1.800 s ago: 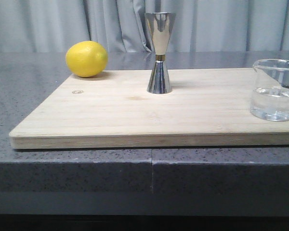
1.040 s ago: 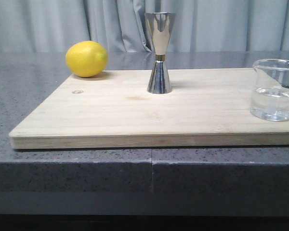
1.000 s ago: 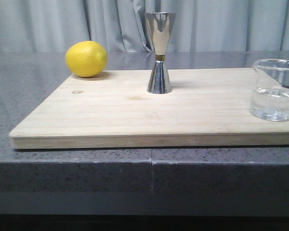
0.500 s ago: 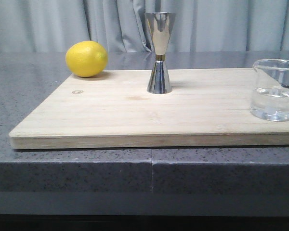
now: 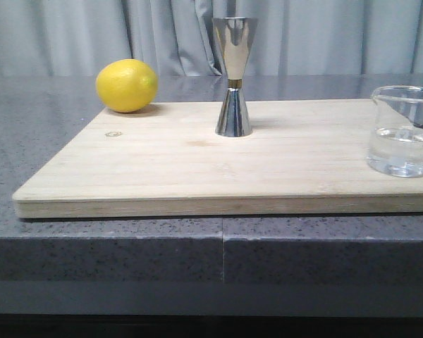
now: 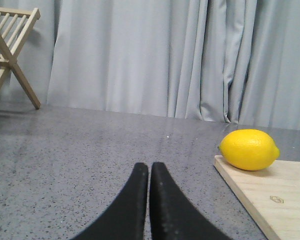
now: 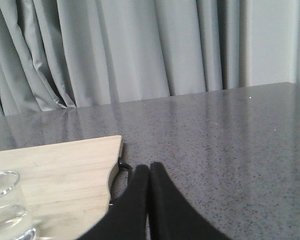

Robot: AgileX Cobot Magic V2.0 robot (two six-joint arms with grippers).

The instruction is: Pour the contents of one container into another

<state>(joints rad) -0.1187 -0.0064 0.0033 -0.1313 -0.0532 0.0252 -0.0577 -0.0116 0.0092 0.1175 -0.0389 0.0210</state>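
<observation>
Basically, glass beaker (image 5: pixel 403 132) sits upright at the cutting board's (image 5: pixel 162 169) 3 o'clock edge, nearer the right gripper (image 7: pixel 149 172); steel jigger (image 5: pixel 233 76) mid-board, toward 12. Both grippers, left gripper (image 6: pixel 149 170) included, pinched closed, empty.

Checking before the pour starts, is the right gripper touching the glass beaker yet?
Apart. The right wrist view shows the right gripper shut, with bare board and counter between its fingertips and the beaker.
</observation>
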